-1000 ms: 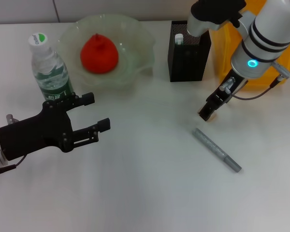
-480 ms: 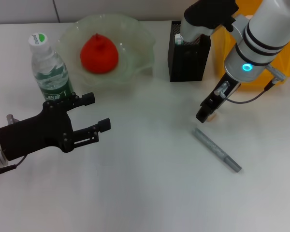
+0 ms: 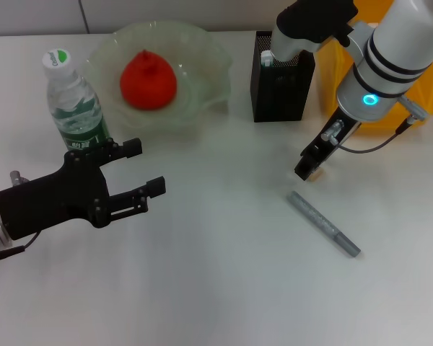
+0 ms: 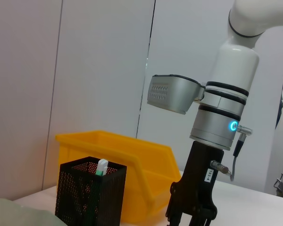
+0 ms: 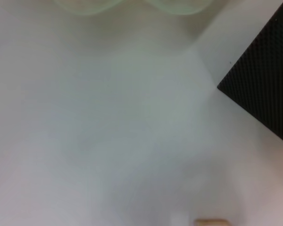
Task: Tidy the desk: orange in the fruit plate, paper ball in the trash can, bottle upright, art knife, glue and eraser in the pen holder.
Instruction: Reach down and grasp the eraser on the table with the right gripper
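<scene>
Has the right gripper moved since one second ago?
Yes. The right gripper has shifted slightly toward the robot's left, away from the yellow bin, near the eraser.

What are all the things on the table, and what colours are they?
Bottle: one, clear with green label and white cap, upright at far left.
Plate: one, pale green, far middle.
Orange: one, red-orange, in the plate.
Pen holder: one, black mesh, right of the plate, a white-capped thing standing in it.
Bin: one, yellow, behind the right arm.
Knife: one, grey, lying flat, near right.
Eraser: one, tan, under the right claw's tip.
Table: one, white.
Left claw: one, black, open, low near the bottle.
Right claw: one, black, down at the eraser.
</scene>
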You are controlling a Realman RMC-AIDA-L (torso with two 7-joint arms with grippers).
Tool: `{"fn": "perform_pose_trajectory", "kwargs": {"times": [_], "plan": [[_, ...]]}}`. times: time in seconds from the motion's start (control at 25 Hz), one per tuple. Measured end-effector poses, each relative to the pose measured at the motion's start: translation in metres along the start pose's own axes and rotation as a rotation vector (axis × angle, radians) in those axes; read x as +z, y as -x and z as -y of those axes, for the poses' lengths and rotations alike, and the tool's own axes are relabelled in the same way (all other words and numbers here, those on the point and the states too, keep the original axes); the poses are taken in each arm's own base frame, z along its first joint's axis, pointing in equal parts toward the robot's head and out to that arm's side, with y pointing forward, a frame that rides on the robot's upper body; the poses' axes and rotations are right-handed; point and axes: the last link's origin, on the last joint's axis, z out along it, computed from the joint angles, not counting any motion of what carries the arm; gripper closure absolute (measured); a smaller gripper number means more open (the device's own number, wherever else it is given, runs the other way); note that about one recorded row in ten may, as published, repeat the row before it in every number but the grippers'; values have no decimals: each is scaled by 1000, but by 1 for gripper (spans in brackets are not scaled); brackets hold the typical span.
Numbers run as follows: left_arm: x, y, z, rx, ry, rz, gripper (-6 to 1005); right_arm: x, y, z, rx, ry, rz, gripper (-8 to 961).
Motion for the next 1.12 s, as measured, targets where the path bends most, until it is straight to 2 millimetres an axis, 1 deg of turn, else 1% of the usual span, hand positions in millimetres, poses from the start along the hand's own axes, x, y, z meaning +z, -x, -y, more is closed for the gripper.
{"fn": "perform_pose_trajectory", "kwargs": {"times": [0.56,0.76,1.12], "plan": [[0,0,0,1,-2,1,214,3,0,1,5,-4,13,437],[0,0,0,2,-2,1,214,8,-1,1,9,-3,6,549],[0,0,0,3,0,-1,214,8,-1,1,9,-4,7,587]]}}
